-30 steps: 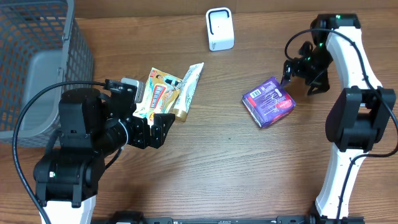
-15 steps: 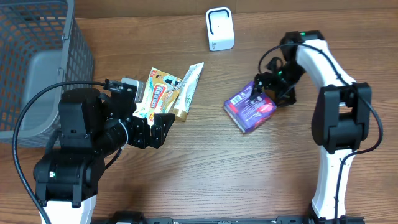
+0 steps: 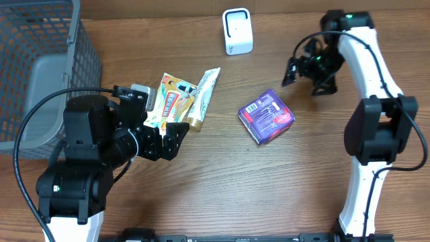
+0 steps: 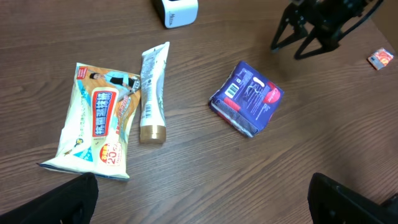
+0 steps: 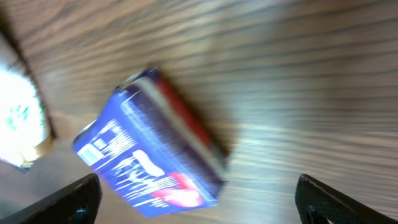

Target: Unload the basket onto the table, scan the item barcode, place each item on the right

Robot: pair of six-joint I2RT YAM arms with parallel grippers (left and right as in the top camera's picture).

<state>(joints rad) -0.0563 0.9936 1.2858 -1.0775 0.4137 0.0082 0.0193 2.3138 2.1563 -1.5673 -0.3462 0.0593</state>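
One purple box (image 3: 267, 115) lies flat on the wooden tabletop (image 3: 222, 195), turned at a slant and touched by neither arm. Its top face carries white print, with a red patch toward one corner and a small white barcode (image 4: 231, 91) toward the opposite corner, facing up. Its edges look soft and slightly crumpled. The box sits in front of the white scanner (image 3: 237, 31), well apart from it, and to the right of a tube (image 3: 203, 97) and a wipes packet (image 3: 173, 101). The right fingers (image 3: 290, 71) stand wide apart near the box, holding nothing. The left fingers (image 3: 180, 131) are also spread wide and empty, high above the table.
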